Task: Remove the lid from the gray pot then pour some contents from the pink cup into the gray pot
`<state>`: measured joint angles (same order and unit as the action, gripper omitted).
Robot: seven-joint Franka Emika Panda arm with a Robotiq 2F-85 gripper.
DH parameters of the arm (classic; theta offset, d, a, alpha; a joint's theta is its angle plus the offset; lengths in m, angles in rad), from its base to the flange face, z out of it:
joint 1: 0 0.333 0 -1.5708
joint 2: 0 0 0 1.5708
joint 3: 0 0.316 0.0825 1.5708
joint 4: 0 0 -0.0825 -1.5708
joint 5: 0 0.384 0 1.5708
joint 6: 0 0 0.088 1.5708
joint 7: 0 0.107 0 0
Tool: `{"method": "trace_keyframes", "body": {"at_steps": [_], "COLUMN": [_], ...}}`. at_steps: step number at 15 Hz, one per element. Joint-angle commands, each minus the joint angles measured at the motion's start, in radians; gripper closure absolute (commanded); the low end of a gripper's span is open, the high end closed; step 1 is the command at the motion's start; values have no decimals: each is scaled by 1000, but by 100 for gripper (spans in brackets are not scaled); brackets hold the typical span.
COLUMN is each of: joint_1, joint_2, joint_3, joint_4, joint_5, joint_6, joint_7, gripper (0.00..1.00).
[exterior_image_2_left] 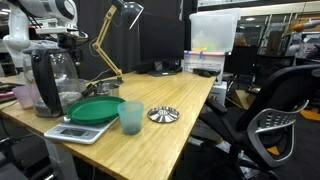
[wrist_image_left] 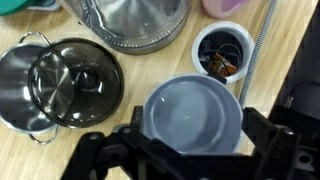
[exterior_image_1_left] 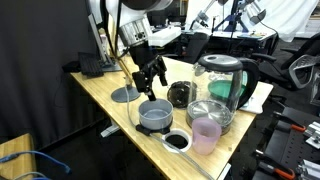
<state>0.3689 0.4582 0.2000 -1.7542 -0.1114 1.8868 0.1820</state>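
The gray pot [wrist_image_left: 192, 115] stands open with no lid on it; in an exterior view [exterior_image_1_left: 155, 117] it is near the table's front edge. My gripper [wrist_image_left: 185, 145] is open and empty just above it, with a finger on either side of its near rim [exterior_image_1_left: 150, 82]. The dark lid [wrist_image_left: 75, 85] with a shiny knob rests on a small steel pot to the left in the wrist view, and shows dimly in an exterior view [exterior_image_1_left: 180, 95]. The pink cup [exterior_image_1_left: 207, 133] stands upright beyond the pot; its edge shows in the wrist view [wrist_image_left: 225, 5].
A white-rimmed cable hole in the table is beside the pot. A steel pan with a glass lid [exterior_image_1_left: 210, 112] and a kettle [exterior_image_1_left: 225, 80] stand behind. A desk lamp [exterior_image_1_left: 125, 92] stands at the back. A green plate [exterior_image_2_left: 98, 108] and a teal cup [exterior_image_2_left: 130, 118] are further along the table.
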Motion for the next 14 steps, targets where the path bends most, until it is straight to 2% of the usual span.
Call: {"method": "trace_keyframes", "body": {"at_steps": [1, 8, 14], "joint_1": [19, 49, 125], "joint_2": [-58, -96, -146], "joint_3": [34, 78, 118], "joint_4": [-80, -260, -371], "joint_5": [-12, -23, -119], "joint_6": [93, 216, 301], "joint_7": [-31, -57, 14], "gripper": [0, 0, 0]}}
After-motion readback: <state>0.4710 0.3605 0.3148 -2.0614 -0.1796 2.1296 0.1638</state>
